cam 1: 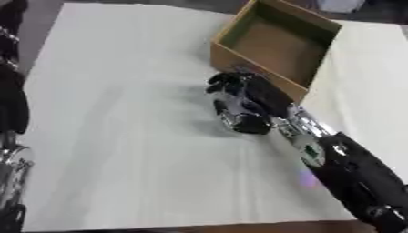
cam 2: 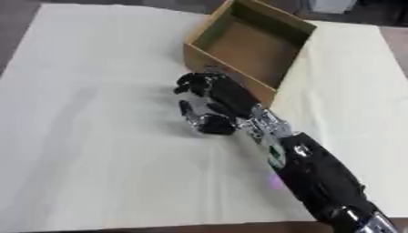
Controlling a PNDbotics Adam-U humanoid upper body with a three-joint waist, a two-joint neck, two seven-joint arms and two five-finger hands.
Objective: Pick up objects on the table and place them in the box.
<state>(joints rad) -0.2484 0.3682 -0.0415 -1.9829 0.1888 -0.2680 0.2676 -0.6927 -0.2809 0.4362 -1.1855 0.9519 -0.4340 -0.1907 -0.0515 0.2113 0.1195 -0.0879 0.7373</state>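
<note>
— While the right arm comes in from the lower right, where does its hand sit?

— The right hand (cam 2: 209, 103) lies over the pale table (cam 2: 95, 136), just beside the near wall of the cardboard box (cam 2: 247, 43). Its thumb side faces the camera and its fingers (cam 2: 190, 84) curl downward and to the left.

— Does the hand hold anything?

— The fingers are bent in, but the pictures do not show what lies under the palm. Whether something is clasped there cannot be told; only black and silver parts of the hand itself are visible.

— And the box?

— The box stands open at the top, toward the far right part of the table, turned at an angle so that one corner points to the near left. Its brown inside looks bare as far as the view reaches. The hand is outside it, near the lower corner of its near wall.

— Is the other arm in sight?

— The left arm (cam 1: 11, 104) shows only as a dark and silver strip along the left edge of the left eye view. Its hand cannot be made out.

— Anything else on the table?

— Only the box and the right hand show on it.
</note>
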